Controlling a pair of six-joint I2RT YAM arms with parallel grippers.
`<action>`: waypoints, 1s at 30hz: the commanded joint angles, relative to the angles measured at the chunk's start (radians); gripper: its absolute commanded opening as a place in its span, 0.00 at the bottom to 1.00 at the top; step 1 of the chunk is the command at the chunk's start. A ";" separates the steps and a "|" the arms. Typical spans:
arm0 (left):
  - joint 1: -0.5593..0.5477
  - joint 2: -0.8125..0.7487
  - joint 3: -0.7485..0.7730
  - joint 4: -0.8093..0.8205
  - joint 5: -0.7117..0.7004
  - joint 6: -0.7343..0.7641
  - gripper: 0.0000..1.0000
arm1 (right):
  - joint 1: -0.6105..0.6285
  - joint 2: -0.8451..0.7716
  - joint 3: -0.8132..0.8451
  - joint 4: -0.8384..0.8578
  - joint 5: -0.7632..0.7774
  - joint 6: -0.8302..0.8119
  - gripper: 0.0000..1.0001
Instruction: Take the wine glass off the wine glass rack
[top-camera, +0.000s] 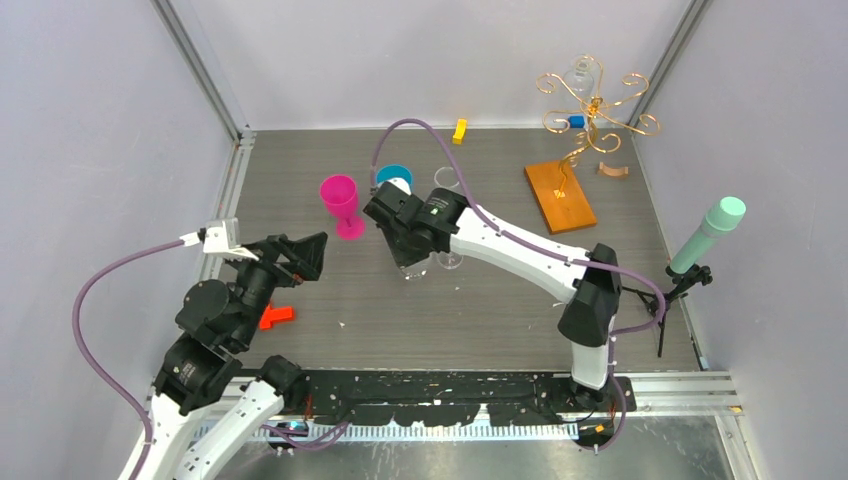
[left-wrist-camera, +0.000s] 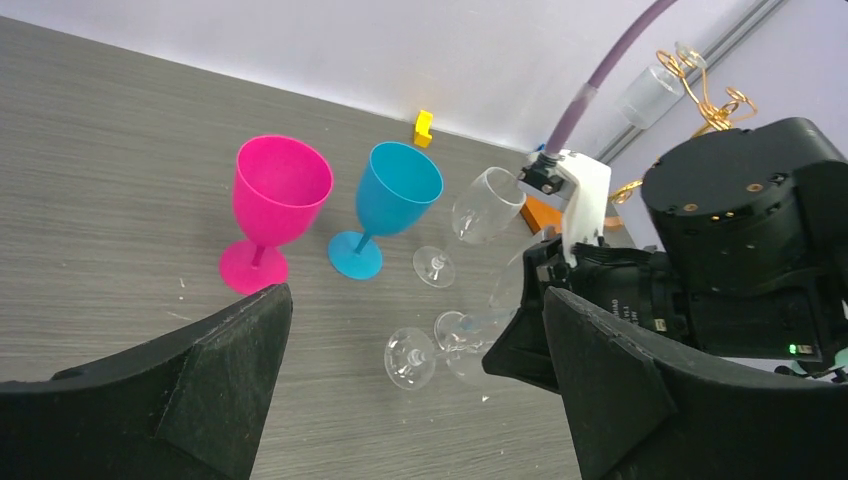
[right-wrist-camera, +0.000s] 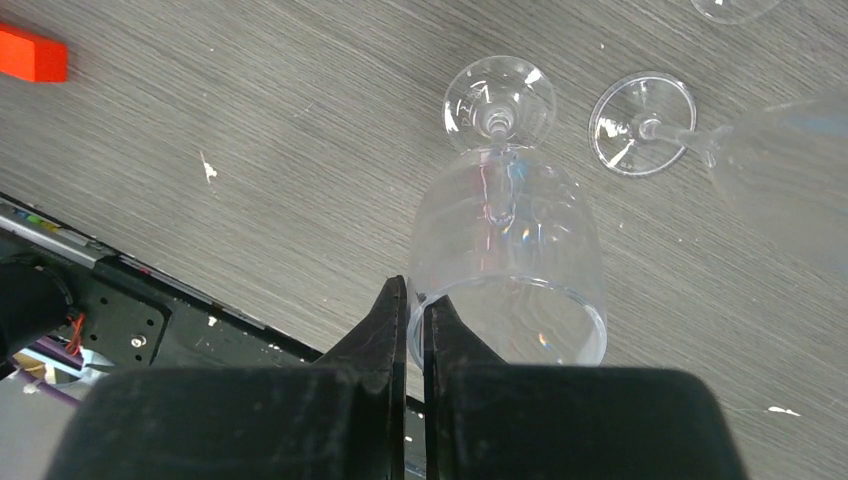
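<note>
Two arms | right arm reaches to frame centre, right gripper (right-wrist-camera: 413, 302) clamped on wine glass (right-wrist-camera: 520, 230) rim | left gripper (top-camera: 312, 258) lower left, jaws spread | rack (top-camera: 560, 197) upper right

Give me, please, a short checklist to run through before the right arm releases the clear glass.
1. Right gripper, jaws shut on held wine glass rim: ok.
2. Its foot resting flat on the table: cannot tell.
3. Neighbouring clear glass apart from it: ok.
4. Left gripper open, empty: ok.
5. Wine glass rack emptied: not ok; another glass hangs there.
</note>
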 joint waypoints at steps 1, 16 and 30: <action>-0.003 0.015 0.005 0.001 -0.022 0.030 1.00 | 0.004 0.048 0.106 -0.041 0.024 -0.048 0.00; -0.003 -0.013 -0.004 -0.030 -0.129 0.032 1.00 | -0.024 0.115 0.164 -0.059 0.001 -0.083 0.31; -0.003 0.001 0.020 -0.051 -0.122 0.007 1.00 | -0.067 0.063 0.283 -0.022 0.025 -0.144 0.62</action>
